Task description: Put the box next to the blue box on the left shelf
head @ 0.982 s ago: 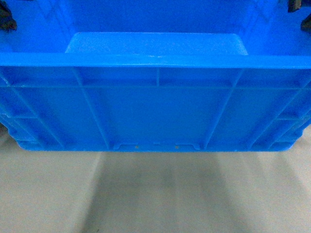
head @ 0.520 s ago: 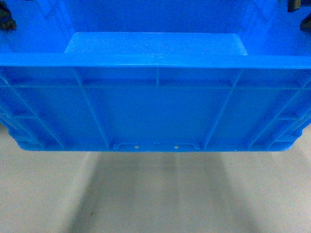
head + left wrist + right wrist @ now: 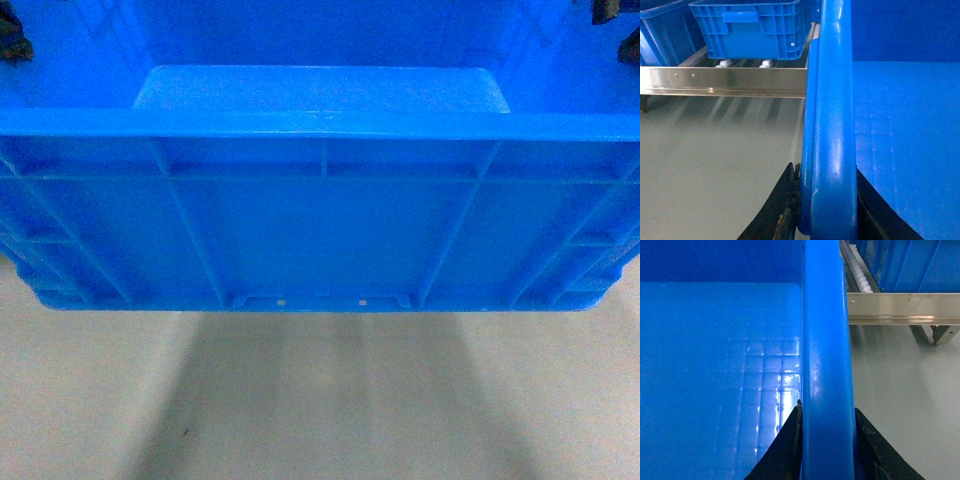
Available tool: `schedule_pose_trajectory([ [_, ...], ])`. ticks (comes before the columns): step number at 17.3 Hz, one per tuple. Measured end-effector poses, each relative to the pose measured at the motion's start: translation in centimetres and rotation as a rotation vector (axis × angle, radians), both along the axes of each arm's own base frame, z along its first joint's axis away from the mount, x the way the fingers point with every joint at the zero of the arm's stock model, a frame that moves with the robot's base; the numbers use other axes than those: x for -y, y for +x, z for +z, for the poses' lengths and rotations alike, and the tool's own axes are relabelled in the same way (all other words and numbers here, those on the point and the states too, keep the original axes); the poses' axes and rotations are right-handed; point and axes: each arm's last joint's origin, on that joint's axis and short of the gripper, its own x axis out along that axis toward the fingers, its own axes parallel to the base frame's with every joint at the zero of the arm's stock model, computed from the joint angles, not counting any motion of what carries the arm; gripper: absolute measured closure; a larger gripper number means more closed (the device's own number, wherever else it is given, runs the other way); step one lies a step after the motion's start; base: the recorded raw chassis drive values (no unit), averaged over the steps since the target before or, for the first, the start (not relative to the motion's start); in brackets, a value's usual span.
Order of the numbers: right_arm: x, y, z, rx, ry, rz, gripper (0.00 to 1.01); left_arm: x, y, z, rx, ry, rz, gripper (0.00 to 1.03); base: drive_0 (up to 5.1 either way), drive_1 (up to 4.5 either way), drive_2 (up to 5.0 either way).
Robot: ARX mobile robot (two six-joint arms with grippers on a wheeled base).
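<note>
The box (image 3: 320, 220), a large bright blue crate with ribbed walls, fills the upper head view and hangs above the grey floor. My left gripper (image 3: 825, 170) is shut on its left rim (image 3: 832, 125), one black finger on each side. My right gripper (image 3: 827, 407) is shut on its right rim (image 3: 825, 340) the same way. In the head view only dark bits of the left gripper (image 3: 12, 40) and right gripper (image 3: 615, 25) show at the top corners. Ahead, the blue box (image 3: 752, 27) sits on the left shelf (image 3: 725, 82), on white rollers behind a metal front rail.
Another blue crate (image 3: 660, 30) stands left of the blue box. The right wrist view shows a metal rack rail (image 3: 905, 307), a line of white rollers (image 3: 860, 275) and more blue crates (image 3: 910, 262). Grey floor (image 3: 320, 400) lies under the held box.
The box and both grippers keep the same places in the head view. The shadow streaks on the floor beneath have shifted slightly.
</note>
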Motion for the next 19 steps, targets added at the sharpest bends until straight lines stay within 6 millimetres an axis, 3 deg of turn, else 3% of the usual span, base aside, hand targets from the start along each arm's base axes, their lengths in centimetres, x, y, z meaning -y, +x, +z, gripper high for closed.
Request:
schedule_pose_trajectory([
  [6, 0.00, -0.01, 0.05, 0.003, 0.001, 0.000, 0.80, -0.01, -0.04, 0.08, 0.003, -0.001, 0.000, 0.83, 0.0, 0.00, 0.0],
  [12, 0.00, -0.01, 0.04, 0.003, 0.001, 0.002, 0.80, -0.01, -0.04, 0.07, 0.002, 0.000, 0.001, 0.83, 0.1, 4.15, -4.0],
  [16, -0.01, 0.00, 0.02, 0.001, 0.001, 0.002, 0.80, -0.02, -0.04, 0.06, 0.002, 0.000, 0.003, 0.83, 3.5, 1.17, -4.9],
  [19, 0.01, -0.02, 0.01, -0.001, -0.001, -0.002, 0.80, 0.02, -0.04, 0.06, 0.002, 0.000, -0.001, 0.83, 0.2, 4.26, -3.9],
])
